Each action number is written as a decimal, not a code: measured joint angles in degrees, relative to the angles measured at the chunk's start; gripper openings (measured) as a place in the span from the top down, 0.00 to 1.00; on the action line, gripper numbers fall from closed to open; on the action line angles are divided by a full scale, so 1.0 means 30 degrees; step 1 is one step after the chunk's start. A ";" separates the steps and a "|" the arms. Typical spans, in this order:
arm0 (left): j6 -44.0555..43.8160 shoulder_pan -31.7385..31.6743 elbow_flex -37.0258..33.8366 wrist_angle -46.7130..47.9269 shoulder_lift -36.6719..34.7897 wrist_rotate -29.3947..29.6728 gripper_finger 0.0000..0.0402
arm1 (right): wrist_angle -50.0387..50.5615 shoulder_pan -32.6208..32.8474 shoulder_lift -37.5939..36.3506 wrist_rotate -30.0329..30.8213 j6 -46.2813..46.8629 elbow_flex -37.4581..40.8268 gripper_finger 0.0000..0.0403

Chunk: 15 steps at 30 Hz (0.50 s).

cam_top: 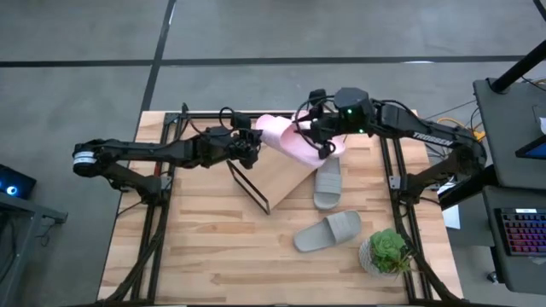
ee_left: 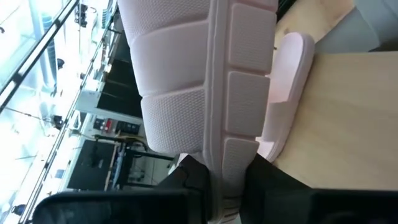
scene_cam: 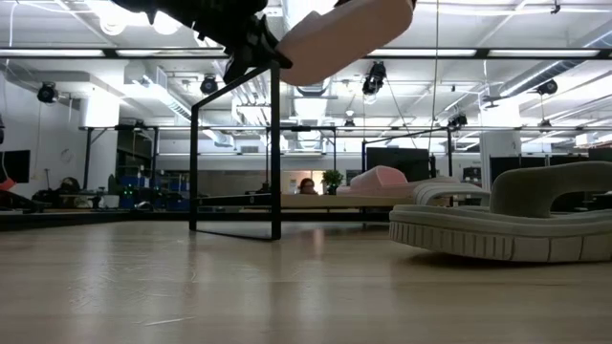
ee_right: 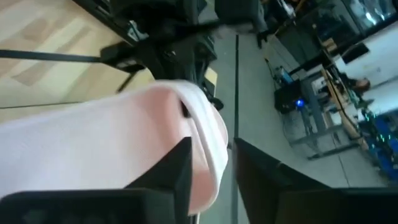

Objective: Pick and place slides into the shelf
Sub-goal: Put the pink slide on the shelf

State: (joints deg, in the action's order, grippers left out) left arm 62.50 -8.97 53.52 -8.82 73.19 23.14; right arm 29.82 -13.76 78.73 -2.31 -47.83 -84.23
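Observation:
My left gripper [cam_top: 253, 143] is shut on a pale pink slide [cam_top: 275, 128] held in the air above the shelf's [cam_top: 281, 175] far end; the low view shows this slide [scene_cam: 344, 38] high and tilted. My right gripper [ee_right: 214, 168] is open near that slide's middle, a finger on either side. The second pink slide [ee_left: 289, 74] lies on its sole on the slanted board. One grey slide [cam_top: 328, 183] lies at the shelf's right edge. The other grey slide [cam_top: 327, 232] rests on the table nearer the front. My left gripper pinches one end of the pink slide's sole [ee_left: 227, 155] between its two fingers, one finger [ee_left: 193, 180] on the textured underside, the other on the opposite face. It comes level from the table's left. The slide is lifted clear and slants upward away from the fingers.
A small potted plant [cam_top: 388, 250] stands near the table's front right corner. The shelf's black wire frame [scene_cam: 275, 143] rises at the table's middle. Bare wood [cam_top: 196, 247] lies to the front left. A person sits far off in the room behind [scene_cam: 306, 184].

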 joint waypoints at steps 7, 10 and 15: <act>0.0661 -0.0051 -0.0015 0.0055 0.0000 -0.0471 0.94 | 0.0205 0.1814 0.0252 0.1842 -0.3527 0.0055 0.56; 0.0670 -0.0051 -0.0022 0.0117 0.0000 -0.0475 0.94 | 0.0212 0.1921 0.0475 0.2157 -0.4340 0.0080 0.54; 0.0816 -0.0066 -0.0026 0.0139 0.0000 -0.0533 0.94 | 0.0104 0.1646 0.0534 0.2289 -0.4615 0.0058 0.55</act>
State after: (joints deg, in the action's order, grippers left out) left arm 64.95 -9.17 53.44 -8.40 73.19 21.54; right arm 30.13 -8.82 80.34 4.56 -61.68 -84.05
